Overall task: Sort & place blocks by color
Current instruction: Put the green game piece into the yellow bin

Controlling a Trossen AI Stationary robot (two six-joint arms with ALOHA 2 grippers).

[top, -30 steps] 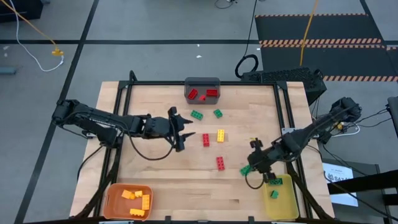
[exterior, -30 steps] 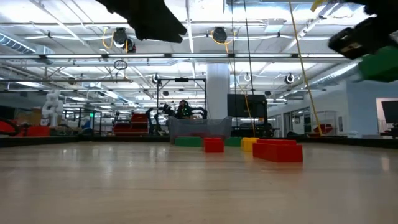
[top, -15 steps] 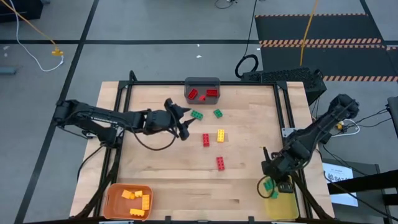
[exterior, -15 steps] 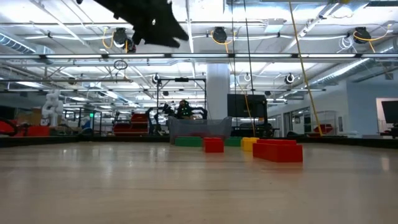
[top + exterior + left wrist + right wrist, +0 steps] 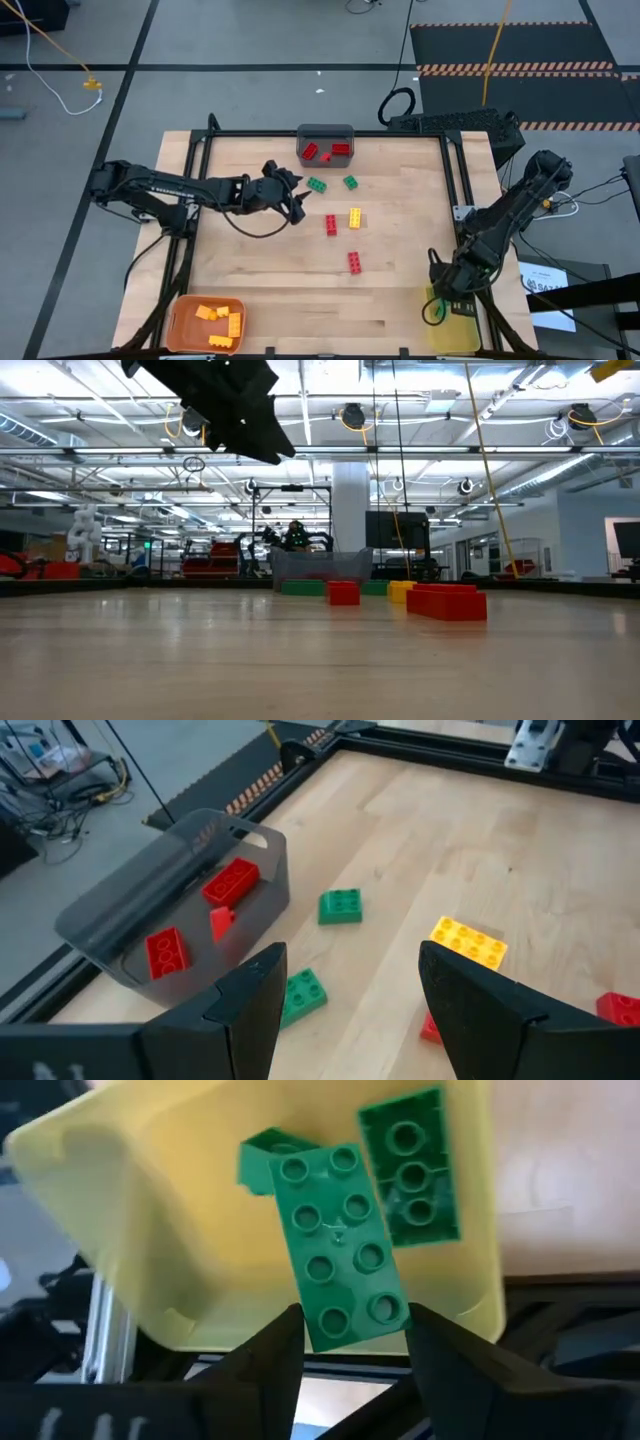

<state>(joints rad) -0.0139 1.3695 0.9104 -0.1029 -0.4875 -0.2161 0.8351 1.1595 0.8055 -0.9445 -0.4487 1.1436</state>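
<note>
Green on its way home: from above, shows the right gripper [image 5: 445, 300] swung off mid-table to above the translucent yellow plastic bin [image 5: 470, 335], and the left gripper [image 5: 295, 205] crept nearer the gray plastic bin [image 5: 325, 132]. Probably means one more brick sorted soon, with several left on the wooden table [image 5: 250, 270]. At table height, catches only the left gripper overhead. Past the left wrist, finds jaws spread and empty, aimed at a small green studded brick [image 5: 300, 995]. Past the right wrist, finds fingers letting go of the green eight-stud plastic brick [image 5: 335, 1240], over the bin. Reads no brand, label or lettering on the table.
</note>
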